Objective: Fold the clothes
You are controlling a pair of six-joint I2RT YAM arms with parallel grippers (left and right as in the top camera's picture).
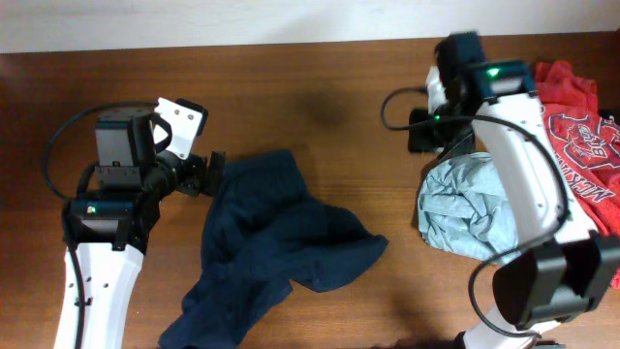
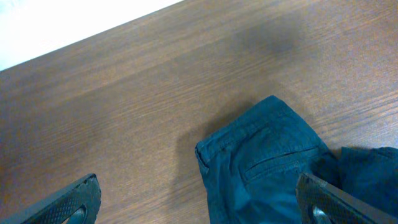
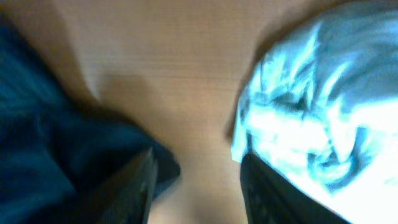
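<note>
Right wrist view blurred, right gripper (image 3: 196, 157) jaws apart; clothes (image 2: 267, 168) cut off below.

The table (image 1: 320, 97) I work at is brown wood with a fine grain. The clothes (image 1: 271, 242) lie directly on it as a crumpled navy heap, bunched at one end and spreading unevenly at the other. To the right of the clothes, with bare wood between, a pale blue-grey bundle (image 1: 460, 208) of cloth sits on the tabletop. Farther right of the clothes, just beyond that bundle, a red garment (image 1: 581, 136) with white print runs out to the edge of my overhead view.
</note>
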